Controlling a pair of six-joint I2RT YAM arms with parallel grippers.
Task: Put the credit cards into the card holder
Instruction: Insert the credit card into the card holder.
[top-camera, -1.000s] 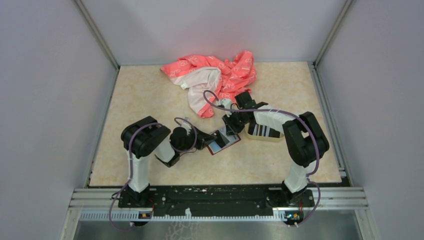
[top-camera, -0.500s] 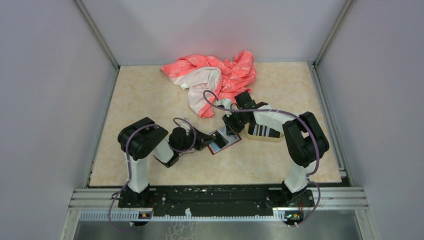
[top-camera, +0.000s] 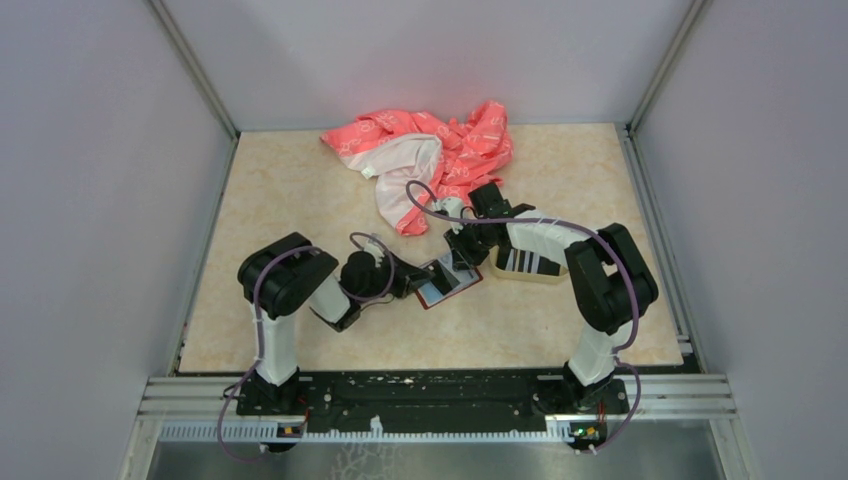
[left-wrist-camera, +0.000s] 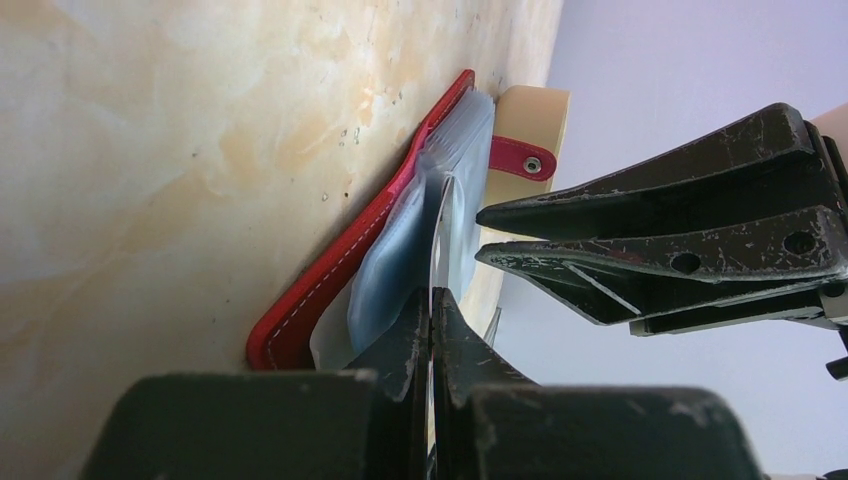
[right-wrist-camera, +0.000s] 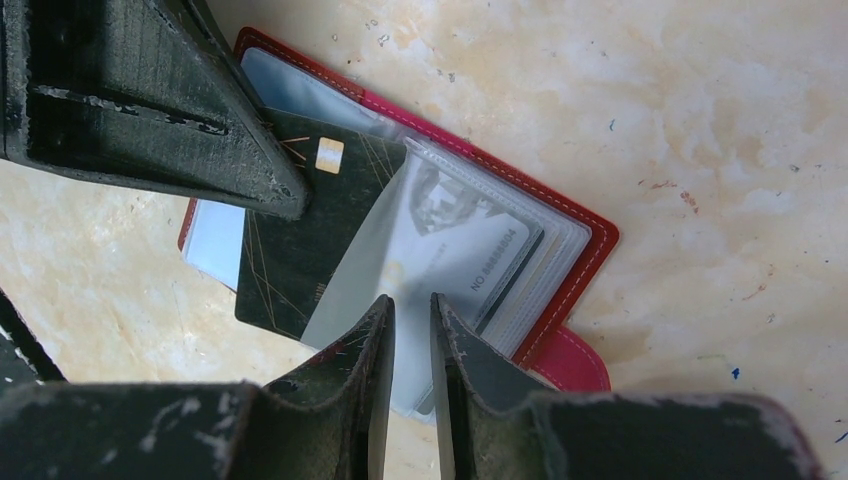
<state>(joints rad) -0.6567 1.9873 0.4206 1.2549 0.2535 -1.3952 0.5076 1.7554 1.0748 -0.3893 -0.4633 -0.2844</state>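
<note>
The dark red card holder (top-camera: 447, 283) lies open on the table, its clear sleeves (right-wrist-camera: 470, 250) fanned out. My left gripper (top-camera: 413, 285) is shut on a black credit card (right-wrist-camera: 300, 250) with a gold chip. The card lies half under a translucent sleeve and shows edge-on in the left wrist view (left-wrist-camera: 438, 230), between my closed jaws (left-wrist-camera: 432, 292). My right gripper (right-wrist-camera: 410, 300) hovers over the sleeves, its jaws a narrow gap apart with nothing pinched. Its tips (left-wrist-camera: 480, 235) face the holder's red cover (left-wrist-camera: 330, 290). More striped cards (top-camera: 528, 262) lie in the tray.
The beige oval tray (top-camera: 515, 276) sits just right of the holder, under the right forearm. A pink-and-white cloth (top-camera: 430, 150) is bunched at the back of the table. Grey walls enclose the table on three sides.
The left arm has shifted very slightly. The card holder and the right arm keep their places.
</note>
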